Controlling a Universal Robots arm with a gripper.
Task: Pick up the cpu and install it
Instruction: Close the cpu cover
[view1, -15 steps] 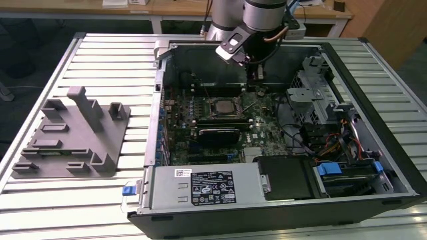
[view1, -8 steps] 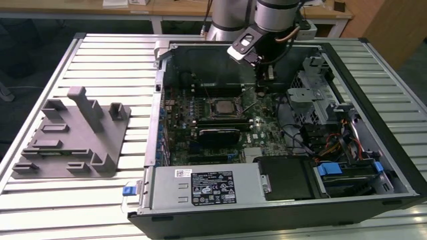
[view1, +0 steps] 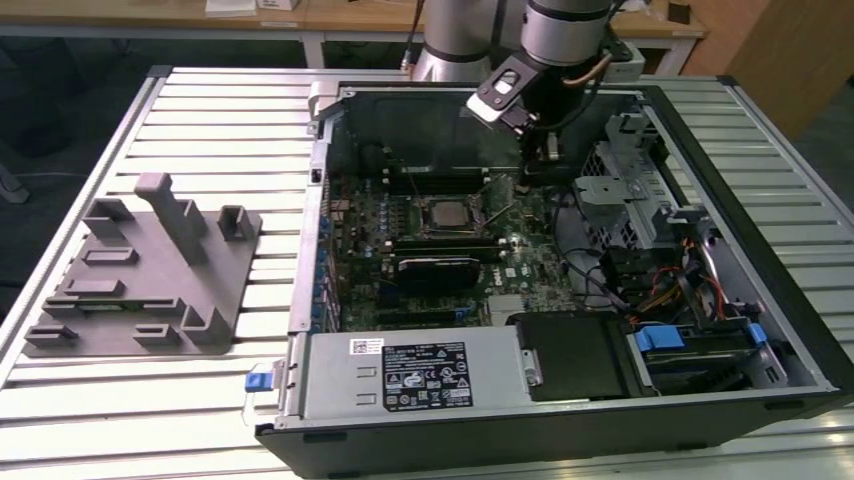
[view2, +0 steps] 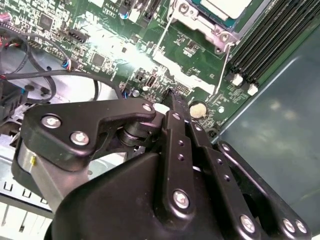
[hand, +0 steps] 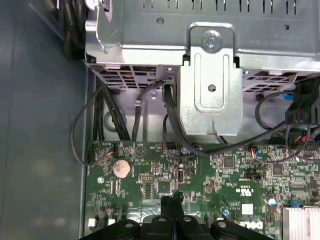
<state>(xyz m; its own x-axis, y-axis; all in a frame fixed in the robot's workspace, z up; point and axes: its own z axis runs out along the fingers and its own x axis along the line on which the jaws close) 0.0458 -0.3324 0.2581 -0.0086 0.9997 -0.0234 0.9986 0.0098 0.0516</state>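
Observation:
The cpu (view1: 445, 212) lies flat in the metal-framed socket (view1: 447, 228) on the green motherboard (view1: 521, 265), inside the open computer case. In the second wrist view the cpu (view2: 227, 6) shows its pale silvery top inside the socket frame (view2: 200, 27). My gripper (view1: 534, 178) hangs over the board on the exterior view's right of the socket, apart from the cpu. Its black fingers meet at the tip (view2: 170, 94) with nothing between them. The tip (hand: 172, 196) sits just above the board, close to a round coin battery (hand: 120, 168).
A grey plastic block with upright posts (view1: 147, 270) rests on the slatted table (view1: 227, 120) at the exterior view's left. Inside the case are a power supply (view1: 400, 375), a metal drive cage (view1: 627, 190), memory slots (view2: 270, 35) and loose black cables (hand: 167, 125).

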